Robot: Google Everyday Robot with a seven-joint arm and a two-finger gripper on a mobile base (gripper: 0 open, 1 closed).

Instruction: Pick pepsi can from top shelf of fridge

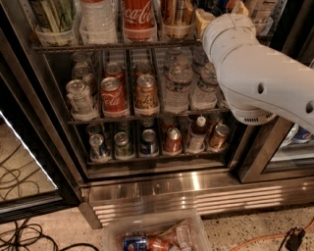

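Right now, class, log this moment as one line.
arm: extended into fridge | gripper: at top shelf, right end, behind arm | pepsi can: partly seen between gripper fingers

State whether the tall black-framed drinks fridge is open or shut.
Open: the white arm reaches inside the fridge, with the gripper at the grey wire top shelf's right end.

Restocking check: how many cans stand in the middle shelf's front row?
3: silver can at left, Coca-Cola can beside it, brown can next. More stand behind. The hand is at the top shelf, upper right.
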